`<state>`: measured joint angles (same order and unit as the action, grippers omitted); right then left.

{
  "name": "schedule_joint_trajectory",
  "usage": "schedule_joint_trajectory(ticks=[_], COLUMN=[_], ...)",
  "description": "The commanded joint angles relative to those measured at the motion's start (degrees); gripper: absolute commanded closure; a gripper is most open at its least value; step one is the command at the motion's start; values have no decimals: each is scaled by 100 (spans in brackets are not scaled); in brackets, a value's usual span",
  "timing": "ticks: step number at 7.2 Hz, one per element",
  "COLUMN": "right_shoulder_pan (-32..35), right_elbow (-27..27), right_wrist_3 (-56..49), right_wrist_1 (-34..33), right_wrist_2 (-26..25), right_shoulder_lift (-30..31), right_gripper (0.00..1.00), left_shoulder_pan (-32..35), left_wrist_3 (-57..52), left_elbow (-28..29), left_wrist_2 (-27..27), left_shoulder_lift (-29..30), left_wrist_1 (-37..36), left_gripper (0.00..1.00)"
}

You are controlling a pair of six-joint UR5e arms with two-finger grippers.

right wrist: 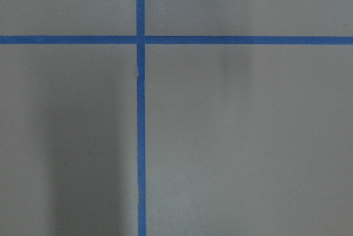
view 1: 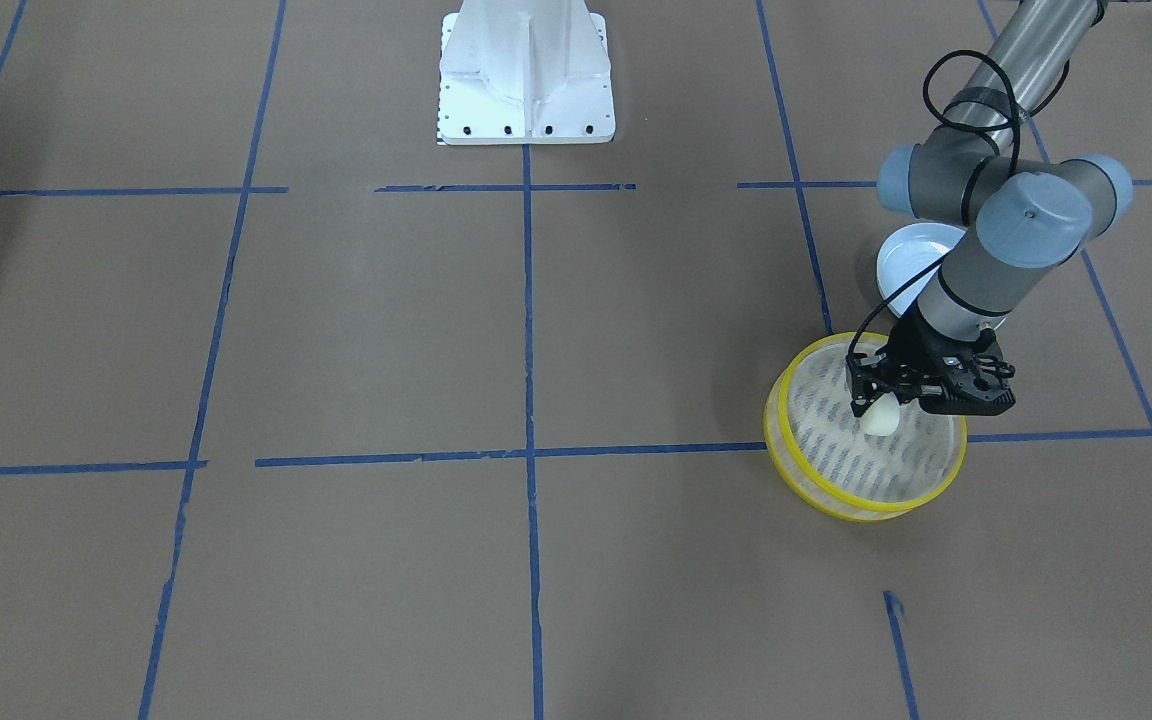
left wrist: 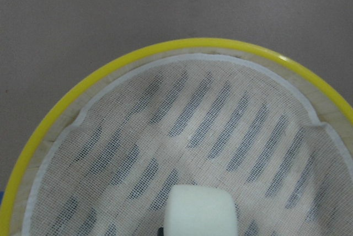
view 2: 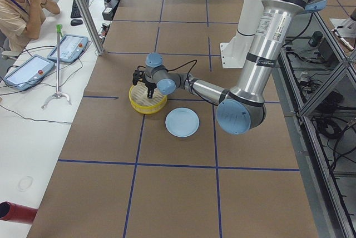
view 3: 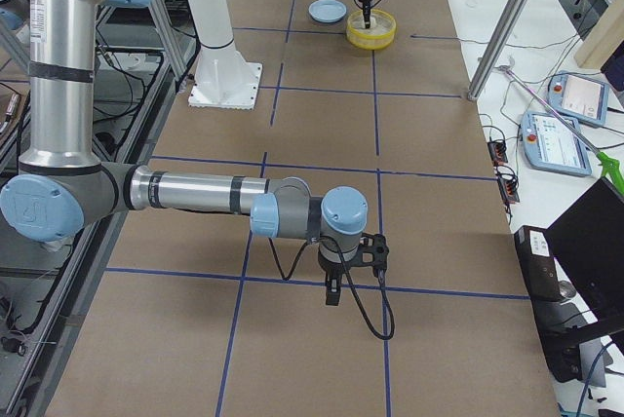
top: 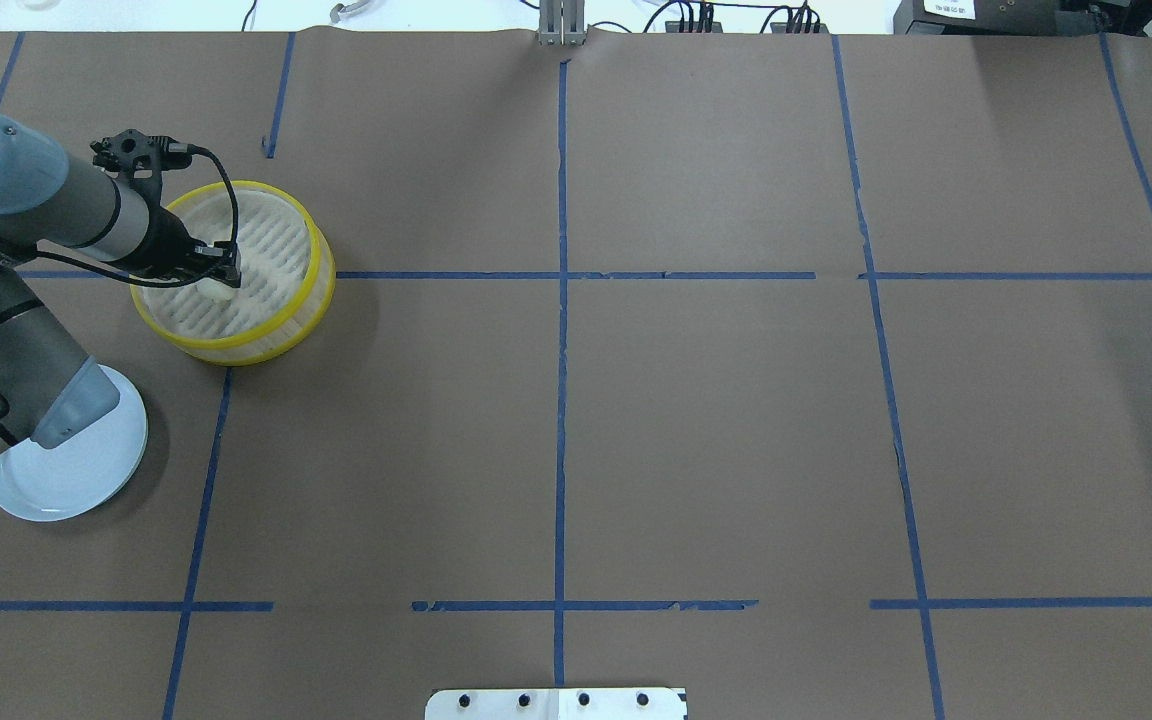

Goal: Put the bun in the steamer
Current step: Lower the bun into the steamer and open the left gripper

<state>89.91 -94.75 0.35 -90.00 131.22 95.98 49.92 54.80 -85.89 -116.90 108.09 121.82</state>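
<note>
Left end effector [view 1: 871,405] letting go of bun [view 1: 879,418] over steamer [view 1: 836,455]; high release risks roll-out. Right end effector [view 3: 332,292]: grip unclear.

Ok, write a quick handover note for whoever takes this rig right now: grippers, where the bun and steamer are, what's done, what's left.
Left gripper: letting go of the small cream-white rounded bun, low inside the round yellow-rimmed steamer basket.
Right gripper: hangs well away from the basket; open or shut cannot be told.
Round pale blue plate: beside the basket, partly under the left arm.
Done: bun is within the basket's rim.
Left: finish releasing it, then probably lift clear.
</note>
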Motion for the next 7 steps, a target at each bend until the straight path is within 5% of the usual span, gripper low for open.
schedule_joint_trajectory(ticks=[1,3,5,7], right_shoulder_pan=[0,0,0,0], right_elbow=[0,0,0,0], right_wrist_3=[0,0,0,0], right_wrist_1=[0,0,0,0], right_wrist_2=[0,0,0,0], right_shoulder_lift=[0,0,0,0], right_gripper=[0,0,0,0], left_shoulder_pan=[-79,-122,-114,-114], left_wrist_3=[5,13,5,5], left_elbow=[28,2,-15,-120], left_wrist_2=[0,0,26,26], left_shoulder_lift=[19,28,20,19], left_wrist_1=[0,8,17,17], left_gripper=[58,52,1,0])
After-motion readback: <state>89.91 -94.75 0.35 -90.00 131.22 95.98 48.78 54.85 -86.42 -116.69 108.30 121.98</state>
